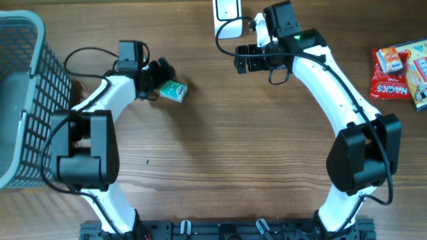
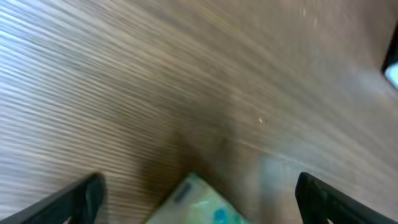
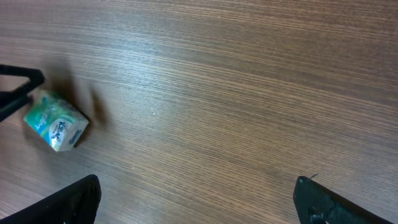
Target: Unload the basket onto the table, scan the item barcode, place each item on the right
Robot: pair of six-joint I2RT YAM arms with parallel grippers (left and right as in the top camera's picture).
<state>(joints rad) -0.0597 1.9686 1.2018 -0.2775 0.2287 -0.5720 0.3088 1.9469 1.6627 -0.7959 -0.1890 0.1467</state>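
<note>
The item, a small green and white packet [image 1: 175, 91], lies on the wooden table left of centre. My left gripper [image 1: 163, 81] is open right beside it. In the left wrist view the packet's corner [image 2: 198, 202] pokes up between the wide-apart fingertips [image 2: 81, 198], blurred, and neither fingertip touches it. My right gripper [image 1: 244, 59] hangs open near the back of the table, well to the packet's right. In the right wrist view the packet [image 3: 56, 121] sits far left, away from the empty gripper [image 3: 202, 205]. I cannot make out a barcode.
A white scanner-like device [image 1: 227, 17] stands at the back edge beside the right arm. A grey mesh basket [image 1: 20, 100] fills the left side. Red and blue snack packets [image 1: 399, 67] lie at the right edge.
</note>
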